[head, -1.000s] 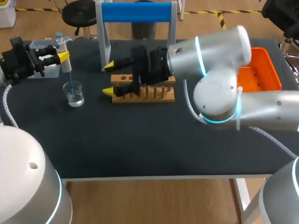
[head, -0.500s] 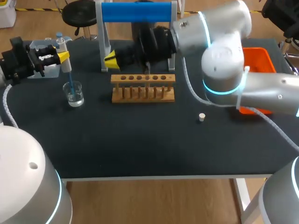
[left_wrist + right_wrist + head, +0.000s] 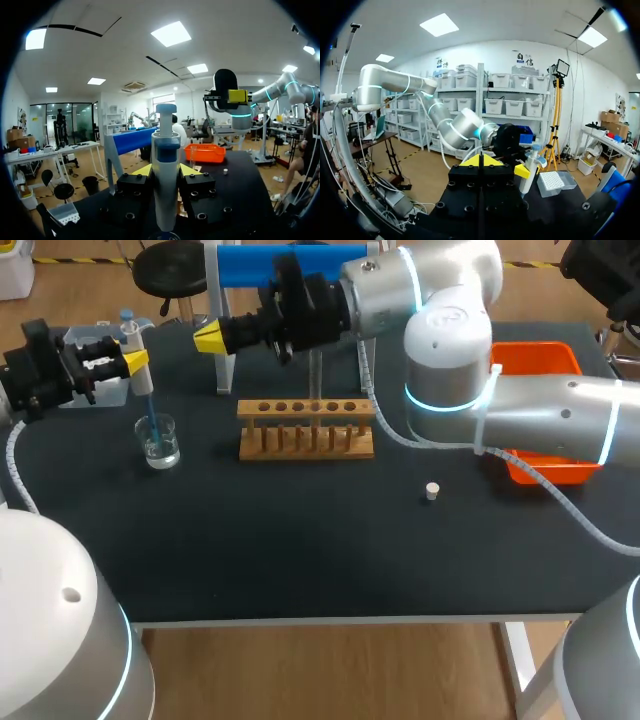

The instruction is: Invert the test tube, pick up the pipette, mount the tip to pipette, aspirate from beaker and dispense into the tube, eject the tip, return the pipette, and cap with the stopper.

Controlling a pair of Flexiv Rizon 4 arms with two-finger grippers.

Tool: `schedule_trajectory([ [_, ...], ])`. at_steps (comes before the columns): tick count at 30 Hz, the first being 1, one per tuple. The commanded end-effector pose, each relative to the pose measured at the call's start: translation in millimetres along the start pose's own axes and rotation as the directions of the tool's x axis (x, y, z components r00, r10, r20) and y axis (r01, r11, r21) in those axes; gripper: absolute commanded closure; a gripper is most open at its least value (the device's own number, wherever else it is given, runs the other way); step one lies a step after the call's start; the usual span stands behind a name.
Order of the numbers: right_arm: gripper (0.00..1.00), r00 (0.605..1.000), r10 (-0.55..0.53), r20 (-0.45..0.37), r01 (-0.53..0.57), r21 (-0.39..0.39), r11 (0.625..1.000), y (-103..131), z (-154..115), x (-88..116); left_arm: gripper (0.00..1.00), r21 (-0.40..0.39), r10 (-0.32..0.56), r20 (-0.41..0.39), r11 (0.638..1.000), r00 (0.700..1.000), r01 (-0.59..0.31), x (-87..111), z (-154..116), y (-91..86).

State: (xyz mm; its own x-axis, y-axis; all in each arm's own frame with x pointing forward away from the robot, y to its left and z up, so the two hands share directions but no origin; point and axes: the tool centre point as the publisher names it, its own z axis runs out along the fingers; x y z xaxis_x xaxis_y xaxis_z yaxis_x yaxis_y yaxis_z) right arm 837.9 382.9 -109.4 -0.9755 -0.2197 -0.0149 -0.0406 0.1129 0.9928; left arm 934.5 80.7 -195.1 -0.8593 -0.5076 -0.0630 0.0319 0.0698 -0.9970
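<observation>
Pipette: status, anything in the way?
Left tool shut on pipette, tip in beaker. Right tool shut, high beyond rack. Stopper loose on table, clear of both.

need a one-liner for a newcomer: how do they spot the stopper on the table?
Start at the wooden rack in the middle of the black table. Toward the near edge and off the rack's right end, short of the orange tray, lies the stopper. It is the only small pale plug lying loose on bare tabletop, touching nothing.
</observation>
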Motion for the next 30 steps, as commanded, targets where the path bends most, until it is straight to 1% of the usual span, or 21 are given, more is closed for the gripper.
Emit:
schedule_trajectory([
  [1,1.00,0.999,0.017,0.050,-0.016,-0.022,1.000,3.8,10.1,-3.4,1.00,0.003,0.001,-0.001,1.000,1.000,-0.001,0.0,-0.6,0.3],
  [5,1.00,0.995,0.036,0.098,-0.032,-0.046,0.998,10.2,12.7,-11.5,1.00,0.003,0.001,-0.001,1.000,1.000,-0.001,0.0,-0.6,0.3],
  [9,1.00,0.991,0.042,0.124,-0.035,-0.057,0.998,14.9,16.8,-17.6,1.00,0.003,0.001,-0.001,1.000,1.000,-0.001,0.0,-0.6,0.3],
  [12,1.00,0.990,0.042,0.134,-0.035,-0.055,0.998,17.0,21.1,-17.9,1.00,0.003,0.001,-0.001,1.000,1.000,-0.001,0.0,-0.6,0.3],
  [21,1.00,0.987,0.023,0.162,-0.014,-0.057,0.998,24.1,38.3,-33.9,1.00,0.003,0.001,-0.001,1.000,1.000,-0.001,0.0,-0.6,0.3],
  [30,1.00,0.985,0.014,0.171,-0.004,-0.061,0.998,24.4,58.9,-48.0,1.00,0.003,0.001,-0.001,1.000,1.000,-0.001,0.0,-0.6,0.3],
])
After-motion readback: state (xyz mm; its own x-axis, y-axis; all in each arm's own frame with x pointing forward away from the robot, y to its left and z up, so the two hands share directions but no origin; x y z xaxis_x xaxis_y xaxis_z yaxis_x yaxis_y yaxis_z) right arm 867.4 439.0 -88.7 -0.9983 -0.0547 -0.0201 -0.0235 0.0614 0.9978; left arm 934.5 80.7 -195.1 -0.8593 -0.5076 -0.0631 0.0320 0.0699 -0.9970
